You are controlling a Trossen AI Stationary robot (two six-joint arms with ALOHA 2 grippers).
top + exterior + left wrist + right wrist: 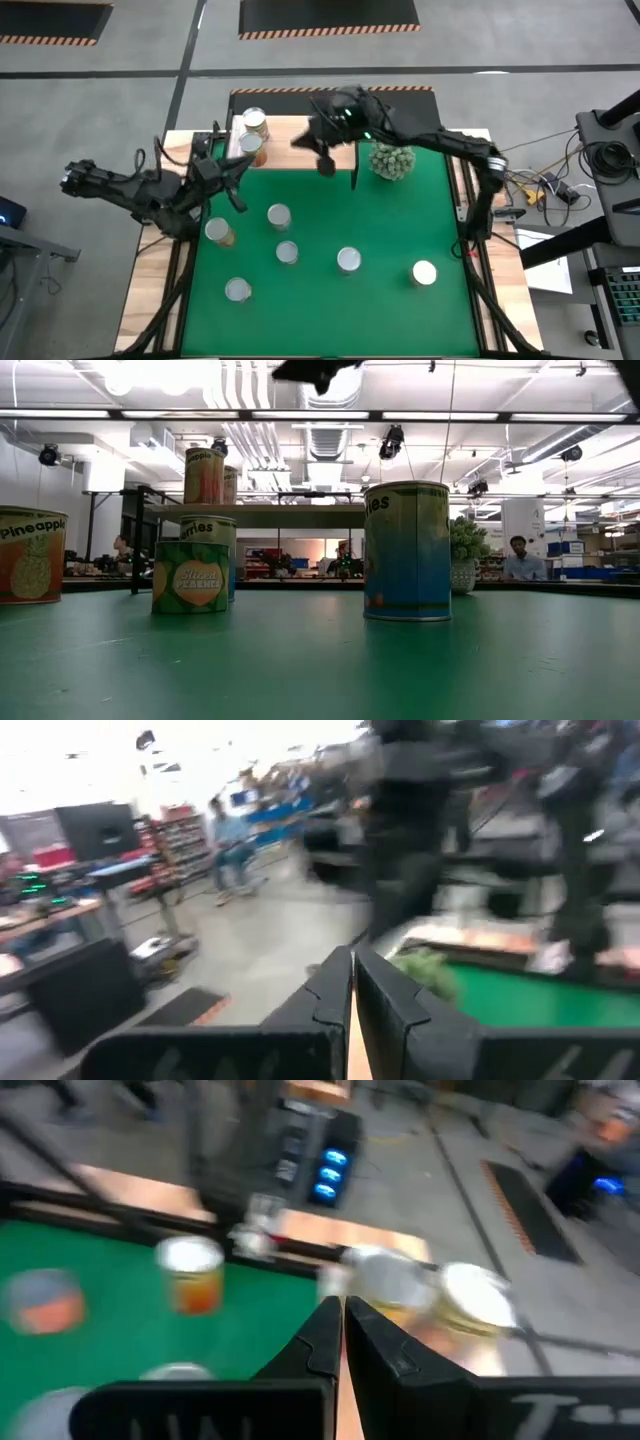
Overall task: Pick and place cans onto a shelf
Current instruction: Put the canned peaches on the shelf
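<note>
Two cans (255,123) (250,146) stand upright on the left end of the wooden shelf (295,128) at the far edge; they also show in the low view (203,475). Several more cans stand on the green mat, among them one at the left (218,232) and one at the right (424,272). My left gripper (237,198) is shut and empty above the mat's far left, near the shelf's left end. My right gripper (325,163) is shut and empty, raised over the shelf's front edge; its tip shows in the low view (315,372).
A spiky green potted plant (390,160) stands on the mat by the shelf's right end. A blue-labelled can (407,550) and a green peaches can (190,575) stand nearest the low camera. People show in the room behind the table.
</note>
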